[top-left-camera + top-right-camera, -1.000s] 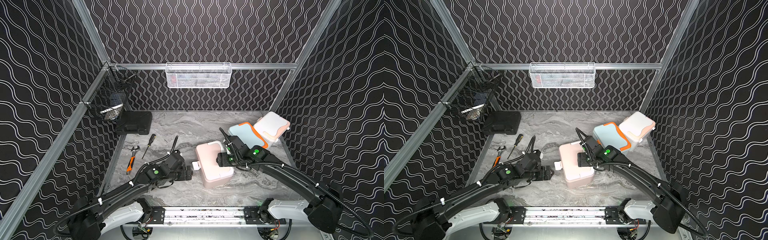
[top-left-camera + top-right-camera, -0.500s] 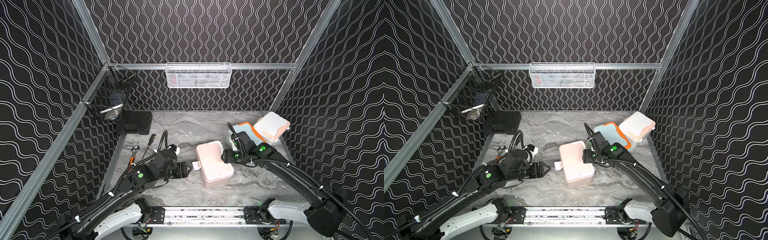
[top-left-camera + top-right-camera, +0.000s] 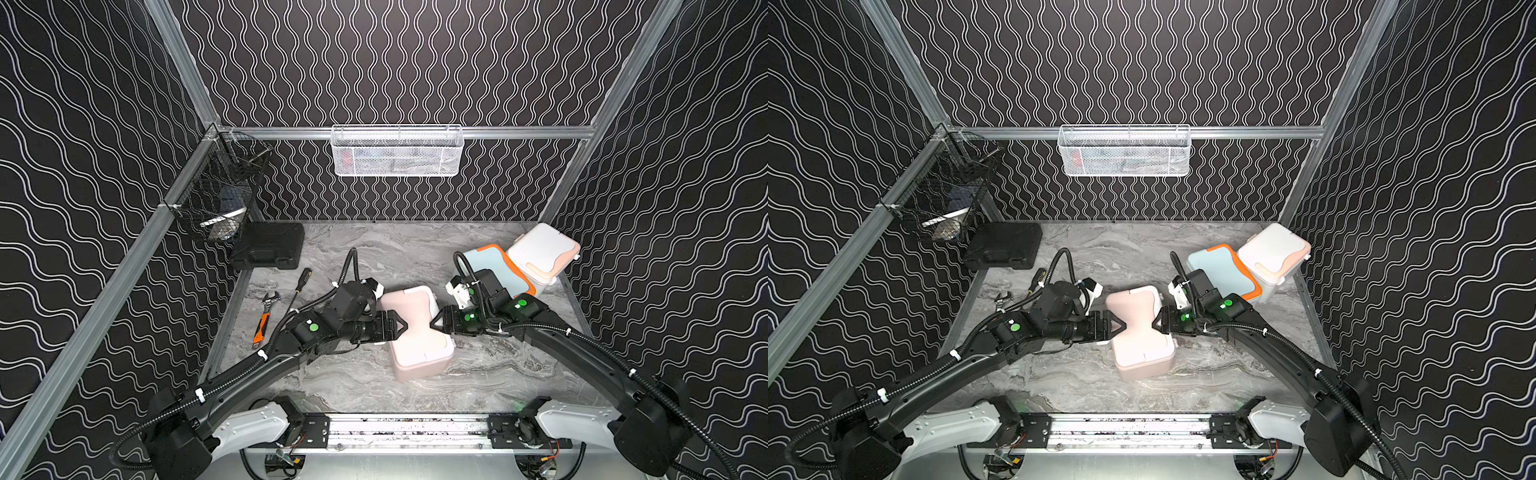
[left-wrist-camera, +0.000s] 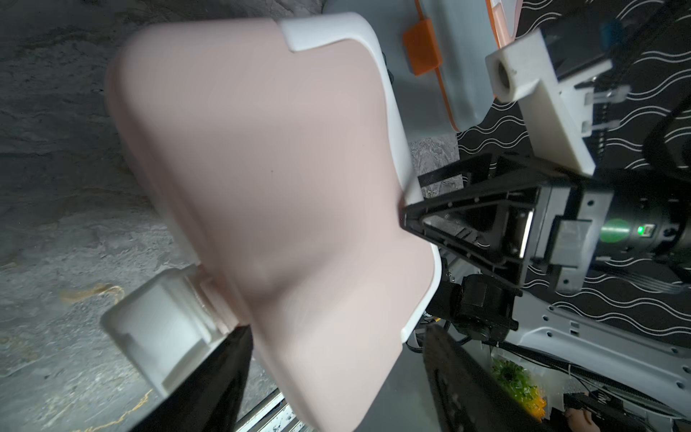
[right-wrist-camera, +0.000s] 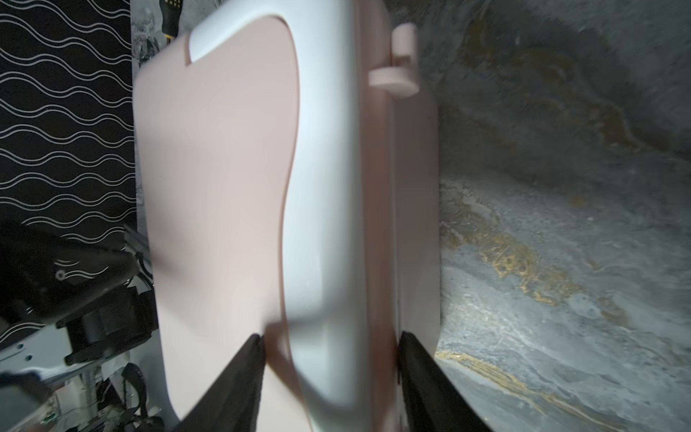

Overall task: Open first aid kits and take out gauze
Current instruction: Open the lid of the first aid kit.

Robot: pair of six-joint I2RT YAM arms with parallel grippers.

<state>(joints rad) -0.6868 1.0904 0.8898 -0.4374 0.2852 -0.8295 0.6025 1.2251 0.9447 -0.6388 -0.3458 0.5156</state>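
The pink first aid kit [image 3: 415, 332] [image 3: 1138, 332] stands mid-table, lid down. My left gripper [image 3: 399, 326] [image 3: 1121, 326] [image 4: 336, 385] hovers above the left part of its lid, open; both fingers are in the air. On the opposite edge my right gripper [image 3: 435, 326] [image 3: 1156, 324] [image 5: 331, 374] is part open around the kit's white handle [image 5: 329, 224] and rim. The blue-grey kit with orange trim [image 3: 496, 266] [image 3: 1221, 266] and the white kit with peach trim [image 3: 540, 253] [image 3: 1273, 249] stand shut at back right. The gauze is out of view.
A flat black hard case [image 3: 268, 245] lies at back left, with a screwdriver [image 3: 301, 279] and an orange-handled wrench [image 3: 264, 318] in front of it. A black wire basket [image 3: 220, 195] hangs on the left rail, a white mesh basket [image 3: 397, 151] on the back rail.
My left gripper has risen and moved right, over the pink kit's lid. The right gripper has shifted a little along the right edge and its jaws have narrowed around the handle.
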